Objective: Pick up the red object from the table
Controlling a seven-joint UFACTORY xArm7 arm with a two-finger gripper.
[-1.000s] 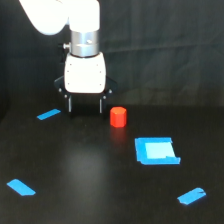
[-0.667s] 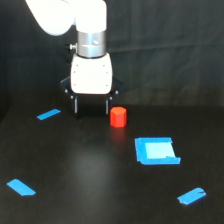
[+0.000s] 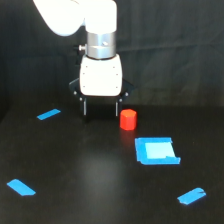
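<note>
The red object (image 3: 128, 119) is a small red-orange block standing on the black table (image 3: 90, 170), a little right of centre in the exterior view. My gripper (image 3: 101, 111) hangs below a white housing, just to the exterior view's left of the block and touching it. Its two dark fingers (image 3: 84, 108) point down and stand apart, with nothing between them. The fingertips are close to the table surface.
A blue square patch (image 3: 156, 150) lies just in front of and to the right of the block. Blue tape strips lie at the left (image 3: 48, 114), front left (image 3: 21, 187) and front right (image 3: 191, 196).
The arm and gripper have moved toward the exterior view's right, closer to the red block. The block has moved a little the same way.
</note>
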